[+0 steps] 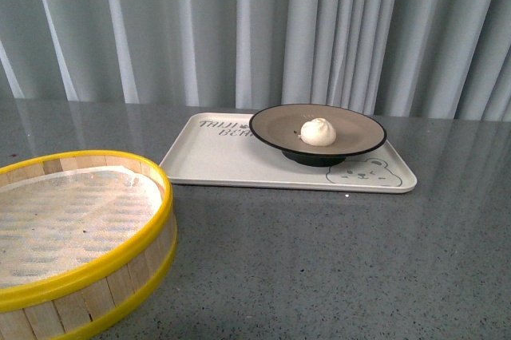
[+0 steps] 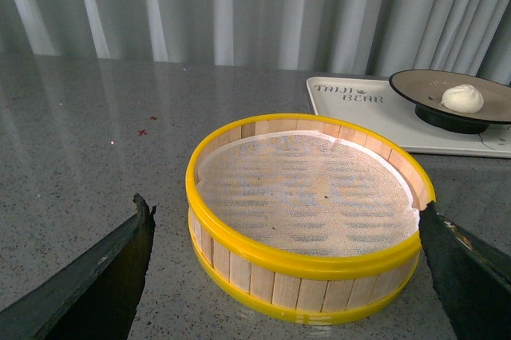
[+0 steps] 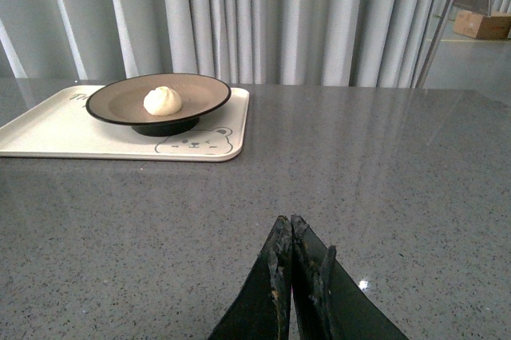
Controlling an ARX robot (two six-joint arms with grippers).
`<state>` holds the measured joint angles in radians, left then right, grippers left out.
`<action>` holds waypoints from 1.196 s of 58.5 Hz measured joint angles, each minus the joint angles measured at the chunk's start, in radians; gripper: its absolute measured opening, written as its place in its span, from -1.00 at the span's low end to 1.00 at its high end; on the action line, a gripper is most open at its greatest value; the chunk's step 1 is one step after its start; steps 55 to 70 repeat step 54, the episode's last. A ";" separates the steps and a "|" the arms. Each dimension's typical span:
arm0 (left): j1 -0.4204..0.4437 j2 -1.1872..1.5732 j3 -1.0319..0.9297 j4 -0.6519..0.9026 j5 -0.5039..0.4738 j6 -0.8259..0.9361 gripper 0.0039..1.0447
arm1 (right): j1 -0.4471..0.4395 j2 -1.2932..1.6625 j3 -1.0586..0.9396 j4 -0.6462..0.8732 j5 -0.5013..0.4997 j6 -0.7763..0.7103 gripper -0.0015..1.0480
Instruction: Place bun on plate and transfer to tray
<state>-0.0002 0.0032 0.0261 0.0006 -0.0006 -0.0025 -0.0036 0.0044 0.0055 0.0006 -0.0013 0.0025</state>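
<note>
The white pleated bun (image 1: pixel 318 132) lies on the grey-brown, black-rimmed plate (image 1: pixel 351 148), and the plate stands on the cream tray (image 1: pixel 227 166) with the bear drawing. Bun (image 2: pixel 463 98), plate (image 2: pixel 415 88) and tray (image 2: pixel 351 110) also show in the left wrist view, beyond the steamer. The right wrist view shows the bun (image 3: pixel 162 100), plate (image 3: pixel 112 103) and tray (image 3: pixel 56 128) far off across the table. My left gripper (image 2: pixel 286 211) is open, its fingers wide apart on either side of the steamer. My right gripper (image 3: pixel 289 224) is shut on nothing, above bare tabletop. Neither arm shows in the front view.
A round bamboo steamer (image 1: pixel 96 272) with a yellow rim and white mesh liner stands at the front left, steamer (image 2: pixel 307 264) close before the left gripper. The grey speckled table (image 1: pixel 335 260) runs back to pale curtains (image 1: pixel 255 29). A stand and box (image 3: pixel 479 5) show beyond the table.
</note>
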 joint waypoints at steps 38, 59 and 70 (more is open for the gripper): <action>0.000 0.000 0.000 0.000 0.000 0.000 0.88 | 0.000 0.000 0.000 0.000 0.000 0.000 0.83; 0.000 0.000 0.000 0.000 0.000 0.000 0.88 | 0.000 0.000 0.000 0.000 0.000 0.000 0.84; 0.000 0.000 0.000 0.000 0.000 0.000 0.88 | 0.000 0.000 0.000 0.000 0.000 0.000 0.84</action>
